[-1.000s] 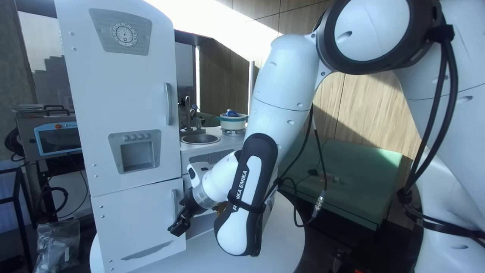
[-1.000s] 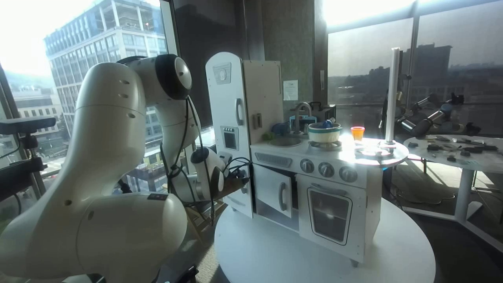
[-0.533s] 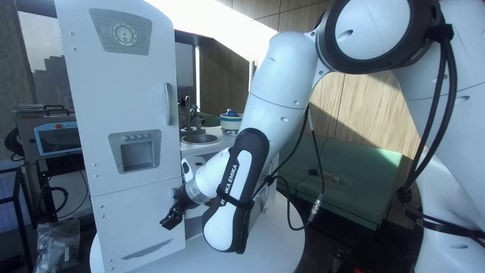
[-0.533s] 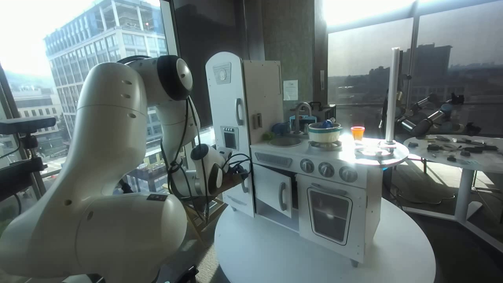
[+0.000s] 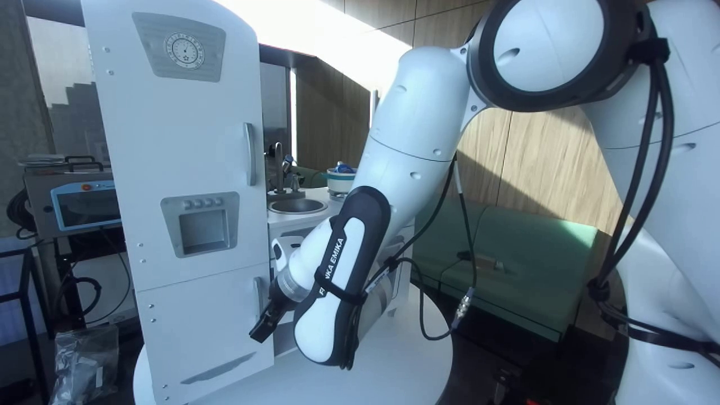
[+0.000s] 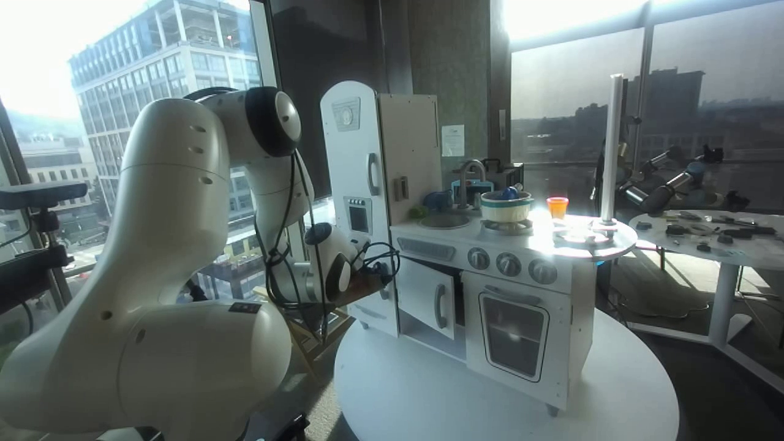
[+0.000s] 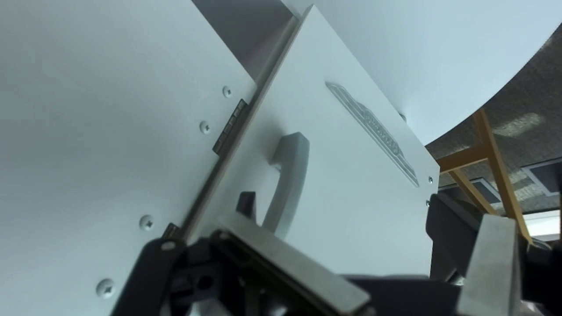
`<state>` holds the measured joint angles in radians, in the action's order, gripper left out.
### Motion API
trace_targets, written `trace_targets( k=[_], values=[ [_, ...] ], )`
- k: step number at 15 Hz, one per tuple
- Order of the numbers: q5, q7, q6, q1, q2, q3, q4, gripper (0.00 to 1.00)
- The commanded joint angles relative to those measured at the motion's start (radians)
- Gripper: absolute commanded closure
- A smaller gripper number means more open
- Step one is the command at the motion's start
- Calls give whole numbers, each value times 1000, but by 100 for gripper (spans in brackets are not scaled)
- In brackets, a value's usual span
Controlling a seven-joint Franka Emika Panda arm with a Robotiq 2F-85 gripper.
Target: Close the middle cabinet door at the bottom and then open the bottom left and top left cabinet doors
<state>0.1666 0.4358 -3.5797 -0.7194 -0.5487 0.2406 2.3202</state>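
Observation:
The bottom left door [image 5: 197, 326] and the top left door [image 5: 180, 129] of the white toy kitchen are shut; the top left door also shows in an exterior view [image 6: 352, 150]. The bottom middle door [image 6: 422, 291] stands ajar, with a dark gap along its top and right side. My gripper [image 7: 342, 206] is open in front of the bottom left door. In the wrist view that door's grey handle [image 7: 290, 180] lies between the spread fingers, close beside the left fingertip; its lower end is hidden by that finger. In an exterior view the gripper [image 5: 261, 332] is beside the handle [image 5: 258, 293].
The kitchen stands on a round white table [image 6: 502, 404]. The oven door [image 6: 514, 331] is right of the middle door. A pot [image 6: 505, 207] and an orange cup [image 6: 557, 207] stand on the counter. Cables [image 5: 427, 332] hang from the arm.
In an exterior view the forearm has shifted left and the gripper moved left, then back right, turning a little. The bottom left handle, partly covered half a second ago, shows again. The doors look unchanged.

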Motion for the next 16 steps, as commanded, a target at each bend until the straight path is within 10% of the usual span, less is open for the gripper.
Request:
trace_targets(
  k=[1, 16],
  values=[
    [19, 1, -15, -17, -2, 37, -13, 0],
    [-125, -7, 74, 26, -35, -6, -104, 0]
  ],
)
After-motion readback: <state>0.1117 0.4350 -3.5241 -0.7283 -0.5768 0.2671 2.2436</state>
